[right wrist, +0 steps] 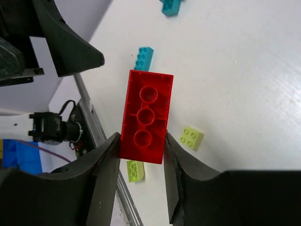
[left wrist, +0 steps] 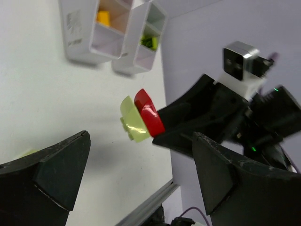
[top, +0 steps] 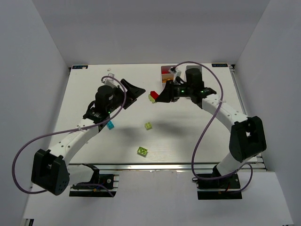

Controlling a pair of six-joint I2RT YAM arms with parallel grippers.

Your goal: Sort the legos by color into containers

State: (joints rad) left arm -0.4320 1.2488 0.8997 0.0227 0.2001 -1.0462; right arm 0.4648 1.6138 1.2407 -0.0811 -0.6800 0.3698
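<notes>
Right wrist view: right gripper (right wrist: 141, 146) pinching red brick (right wrist: 146, 113) by long sides, holding it clear of table (right wrist: 244, 70). Lime brick (left wrist: 132, 121) sticking to its face, so pair likely needing splitting before binning. Left gripper (left wrist: 141, 174) gaping wide, empty, facing stack. Bins (left wrist: 77, 28) sitting beyond.

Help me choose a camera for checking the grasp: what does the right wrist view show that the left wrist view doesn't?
Only the right wrist view: the red brick's hollow underside clamped in the right pincer, plus loose cyan bricks and a lime brick. Only the left wrist view: a lime piece stuck against the red brick's far face, and the two white bins. Both: the red brick held in the right pincer.
</notes>
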